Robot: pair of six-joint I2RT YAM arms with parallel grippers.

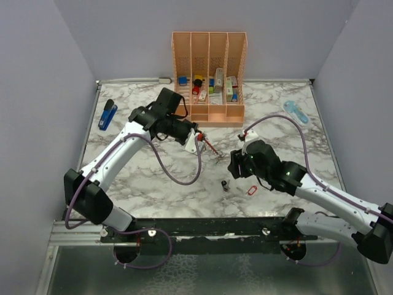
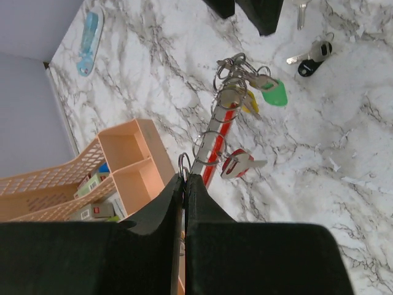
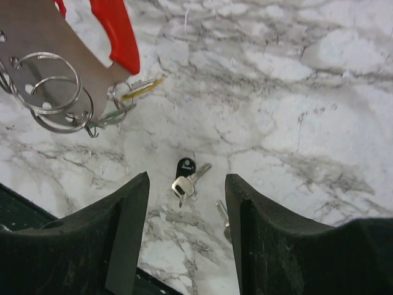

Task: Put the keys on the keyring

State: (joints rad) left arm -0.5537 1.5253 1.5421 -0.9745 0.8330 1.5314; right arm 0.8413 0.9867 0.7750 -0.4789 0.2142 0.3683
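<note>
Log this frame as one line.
left gripper: shut on keyring, keys hanging from it | right gripper: open, over black-headed key on marble table | status: that key not grasped

This is looking like a robotics lab test cell rather than a home or an office. Plain pale walls [image 1: 37, 92] are boxing in a marble-patterned desk [image 1: 153, 184] on three sides. Two white and black robot arms, the left arm [image 1: 120, 150] and the right arm [image 1: 331, 196], are sitting bolted to a black rail [image 1: 202, 226] at the near edge, with purple cables [image 1: 178, 182] looping off them. A peach plastic organiser [image 1: 209, 55] holding small sorted items and a blue stapler [image 1: 107, 114] are sitting on the desk like laid-out props.
</note>
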